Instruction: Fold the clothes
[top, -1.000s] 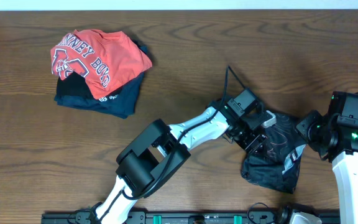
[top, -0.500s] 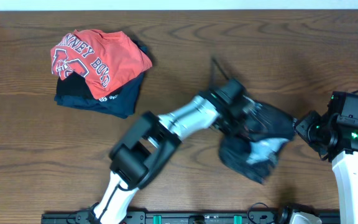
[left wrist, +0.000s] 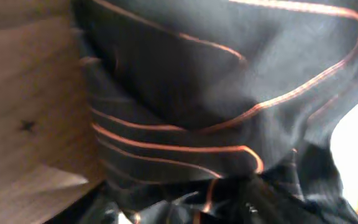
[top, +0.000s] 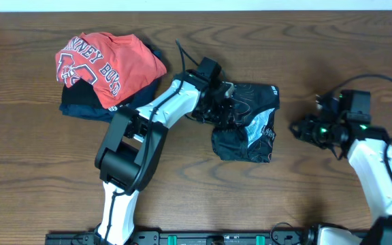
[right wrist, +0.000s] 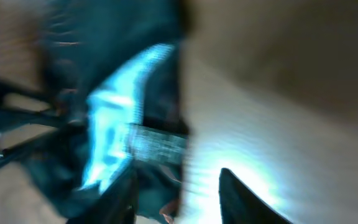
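The clothes, a crumpled black jersey (top: pixel 247 129) with thin wavy lines and a pale patch, lie bunched at the table's middle. My left gripper (top: pixel 224 109) sits on the jersey's left edge. In the left wrist view dark fabric with orange lines (left wrist: pixel 197 93) fills the frame and hides the jaws, so their state is not visible. My right gripper (top: pixel 299 129) hovers just right of the jersey, apart from it. In the blurred right wrist view it (right wrist: pixel 179 202) is open over bare wood, with the jersey (right wrist: pixel 117 124) to the left.
A red T-shirt with white lettering (top: pixel 107 61) lies on a folded navy garment (top: pixel 114 109) at the back left. The left arm stretches from the front edge across the table's middle. A cable loops behind the right arm.
The left arm has swept the jersey from the front right to the table's middle. The right gripper has swung left and now points at the jersey.
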